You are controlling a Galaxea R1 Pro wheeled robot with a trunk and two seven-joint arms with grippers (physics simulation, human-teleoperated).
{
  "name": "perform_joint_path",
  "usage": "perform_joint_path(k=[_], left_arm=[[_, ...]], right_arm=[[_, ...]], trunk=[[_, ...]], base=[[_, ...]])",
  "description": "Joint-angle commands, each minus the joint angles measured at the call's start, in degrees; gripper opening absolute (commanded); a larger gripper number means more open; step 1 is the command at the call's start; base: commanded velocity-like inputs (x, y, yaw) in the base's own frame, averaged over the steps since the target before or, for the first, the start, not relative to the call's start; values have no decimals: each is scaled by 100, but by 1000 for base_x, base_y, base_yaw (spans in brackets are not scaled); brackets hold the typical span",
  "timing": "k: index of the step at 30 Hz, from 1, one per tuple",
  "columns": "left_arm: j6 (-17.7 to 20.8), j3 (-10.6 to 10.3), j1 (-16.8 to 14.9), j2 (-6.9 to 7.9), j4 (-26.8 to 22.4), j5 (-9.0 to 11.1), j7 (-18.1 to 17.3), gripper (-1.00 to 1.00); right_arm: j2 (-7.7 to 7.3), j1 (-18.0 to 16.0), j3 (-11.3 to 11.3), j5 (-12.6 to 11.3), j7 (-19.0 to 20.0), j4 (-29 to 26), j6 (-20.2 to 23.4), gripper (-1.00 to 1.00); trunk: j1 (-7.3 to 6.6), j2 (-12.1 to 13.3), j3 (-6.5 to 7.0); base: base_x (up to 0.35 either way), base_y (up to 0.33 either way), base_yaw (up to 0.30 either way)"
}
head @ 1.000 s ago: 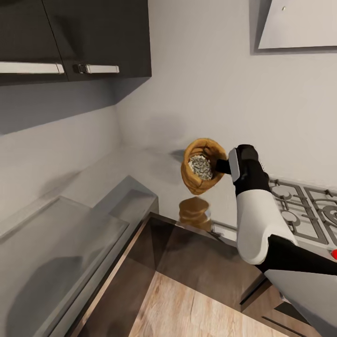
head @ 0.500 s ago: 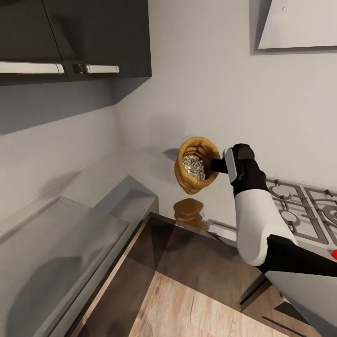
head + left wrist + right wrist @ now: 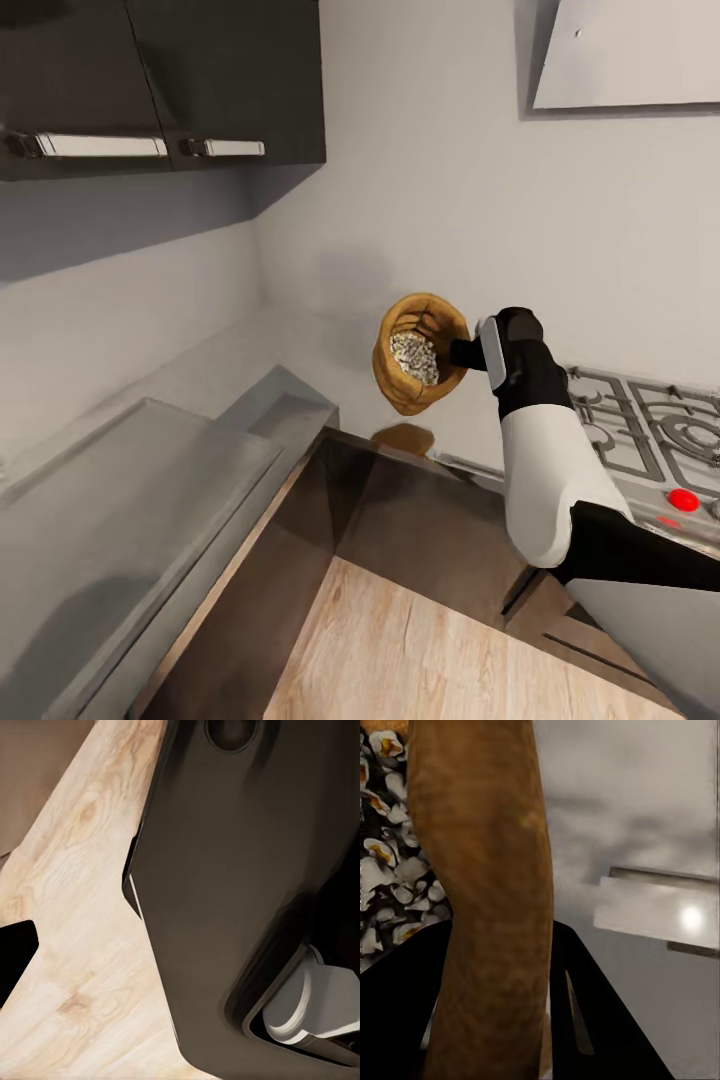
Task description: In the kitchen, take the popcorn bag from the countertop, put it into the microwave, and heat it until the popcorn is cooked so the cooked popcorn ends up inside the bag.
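Observation:
The popcorn bag (image 3: 408, 392), a mustard-tan sack with a rolled rim, hangs tilted in the air above the silver-grey countertop (image 3: 310, 350). Its mouth faces the head camera, and whitish popcorn (image 3: 413, 357) lies inside. My right gripper (image 3: 463, 352) is shut on the bag's rim from the right. In the right wrist view the rim (image 3: 491, 892) runs between the two black fingers (image 3: 600, 1020), with popcorn (image 3: 386, 892) beside it. The left wrist view looks at pale wood floor (image 3: 75, 945) and my own dark body (image 3: 247, 870). The microwave is out of view.
A steel gas hob (image 3: 650, 430) with a red knob (image 3: 684, 499) lies right of the bag. Dark upper cabinets (image 3: 200, 80) hang at the top left, and a hood (image 3: 620, 55) at the top right. A grey worktop run (image 3: 130, 500) stretches along the left wall, with wood floor (image 3: 400, 650) below.
The right gripper carried the bag a little to the left and tipped its mouth more towards the head camera. The whole head view has also shifted since half a second ago.

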Motion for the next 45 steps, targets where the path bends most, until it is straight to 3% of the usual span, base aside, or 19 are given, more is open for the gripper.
perform_joint_path(k=[1,17,27,35,37,40,45], left_arm=[[-12,-6,-2,-1,1,60,10,100],[-12,-13,-2,-45,19,60,10,100],[-12,-15,-2,-36,10,72,10,100],[-10,-15,-2,-28,11,86,10,100],[-12,-15,-2,-27,10,86,10,100],[-12,-10,-2,-27,10,86,10,100],[-12,-1,-2,-27,2,94,10,100]], right_arm=[[8,-5,-22,53,33,-5,22,-100],[8,-1,-24,57,24,719,22,-100],[8,-5,-26,97,14,1519,22,-100],[8,-4,-5,121,-26,1951,22,-100],[8,-2,154,123,-52,1975,22,-100],[8,-4,646,108,-49,2020,22,-100],[8,-2,803,129,-60,2059,22,-100]], trunk=[[-3,-5,-6],[-3,-5,-6],[-3,-5,-6],[-3,-5,-6],[-3,-5,-6],[-3,-5,-6],[-3,-5,-6]], base=[[-345,0,0],[-345,0,0],[-343,0,0],[-70,0,0],[0,0,0],[0,0,0],[0,0,0]])
